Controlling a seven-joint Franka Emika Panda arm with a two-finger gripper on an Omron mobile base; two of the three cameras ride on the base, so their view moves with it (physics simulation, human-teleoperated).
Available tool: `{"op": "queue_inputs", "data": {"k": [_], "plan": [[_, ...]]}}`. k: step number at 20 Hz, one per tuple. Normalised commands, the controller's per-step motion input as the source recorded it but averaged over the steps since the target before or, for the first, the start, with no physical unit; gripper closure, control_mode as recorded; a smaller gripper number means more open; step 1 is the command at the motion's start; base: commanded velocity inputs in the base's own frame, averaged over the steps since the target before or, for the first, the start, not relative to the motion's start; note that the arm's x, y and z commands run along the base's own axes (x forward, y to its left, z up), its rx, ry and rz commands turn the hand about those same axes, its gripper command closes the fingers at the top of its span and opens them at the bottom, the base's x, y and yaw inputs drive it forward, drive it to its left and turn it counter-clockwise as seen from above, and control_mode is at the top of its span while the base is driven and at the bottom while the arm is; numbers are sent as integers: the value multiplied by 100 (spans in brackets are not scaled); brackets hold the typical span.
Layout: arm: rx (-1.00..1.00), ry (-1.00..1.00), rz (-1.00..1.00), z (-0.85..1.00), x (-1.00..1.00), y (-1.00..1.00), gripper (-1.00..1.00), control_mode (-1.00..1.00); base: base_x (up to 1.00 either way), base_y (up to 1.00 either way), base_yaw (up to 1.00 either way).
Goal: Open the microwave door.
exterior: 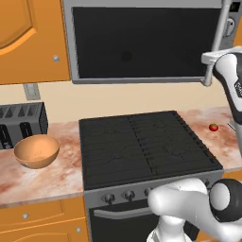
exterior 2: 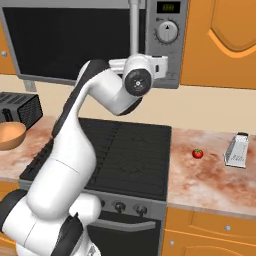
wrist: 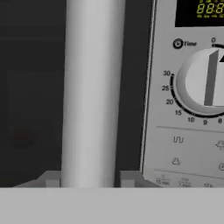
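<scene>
- Up close, my hand view puts the bar handle (wrist: 92, 92) just left of centre, a pale grey cylinder running top to bottom, with the timer dial (wrist: 205, 81) and a green digital display (wrist: 204, 9) to its right on the control panel (wrist: 183, 131).
- From the base cameras I see what the hand camera cannot: the microwave door (exterior: 142, 42) sits closed above the stove (exterior: 144, 146), mounted between orange cabinets (exterior: 30, 40).
- My right base view shows the arm bent up so that the gripper (exterior 2: 150, 64) meets the handle's lower end; my left base view catches the lower arm at the bottom right, and the hand and wrist at the right edge, beside the handle (exterior: 218, 42).
- Only my right base view takes in the grater (exterior 2: 237, 150); the tomato (exterior 2: 198, 153) appears in both, on the counter (exterior 2: 210, 175) right of the stove.
- A toaster (exterior: 21, 124) and an orange bowl (exterior: 36, 151) sit left of the stove.
- My fingers are hard to make out: two grey tips (wrist: 51, 179) flank the handle at the bottom of the hand view, close on either side, but I cannot tell whether they press it.
- The door faces out into the room, its long side horizontal; the handle stands upright along its right edge, its top cut off in both base views.
</scene>
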Motion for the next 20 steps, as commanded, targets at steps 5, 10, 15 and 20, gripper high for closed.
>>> {"op": "queue_inputs", "data": {"k": [5, 10, 15, 20], "plan": [[0, 1, 17, 4, -100, -13, 100, -100, 0, 0, 0], [0, -4, 21, 3, -100, -2, 100, -100, 0, 0, 0], [0, -8, 19, 17, -97, -6, -100, -100, 0, 0, 0], [0, -7, 16, 46, -84, -70, -100, -100, 0, 0, 0]]}}
